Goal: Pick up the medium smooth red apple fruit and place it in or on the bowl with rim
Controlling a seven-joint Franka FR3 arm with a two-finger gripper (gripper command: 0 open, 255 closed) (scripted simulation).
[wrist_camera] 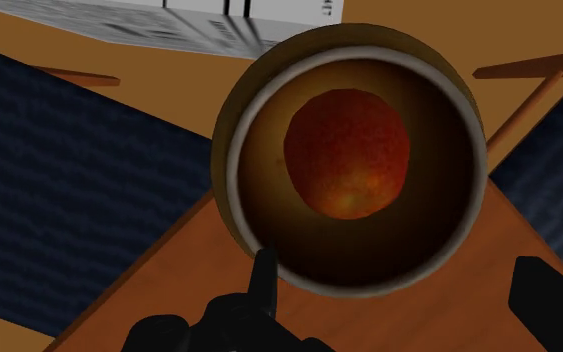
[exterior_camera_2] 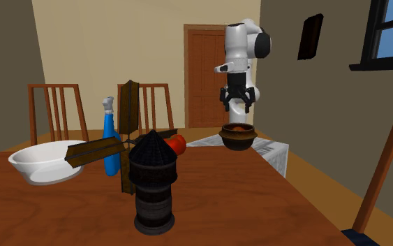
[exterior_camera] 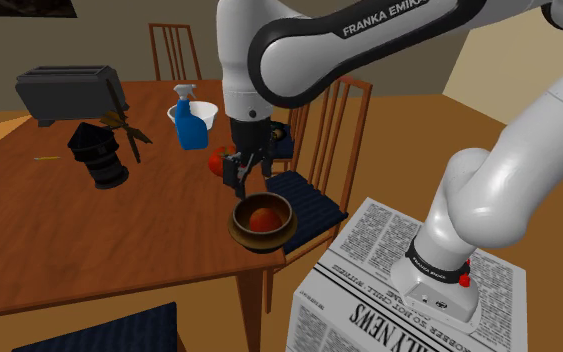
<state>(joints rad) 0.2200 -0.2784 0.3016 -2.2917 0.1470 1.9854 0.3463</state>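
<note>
Gripper [wrist_camera: 401, 275] fingers were spread, gripping nothing; red apple [wrist_camera: 347, 152] sat in brown bowl [wrist_camera: 231, 175] just beyond fingertips.

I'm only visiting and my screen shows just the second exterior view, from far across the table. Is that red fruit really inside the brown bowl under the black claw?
Observer: Yes. The wrist view looks straight down into the bowl, and the apple lies on its bottom, near the middle.
Operator: Is the claw gripping it?
Observer: No. In the wrist view the gripper has its fingers standing apart above the rim, and the apple is well below them, untouched.
Operator: Is there anything on the table that I can't see?
Observer: A dark toaster stands at the table's far end, at the shoulder view's upper left.
</note>
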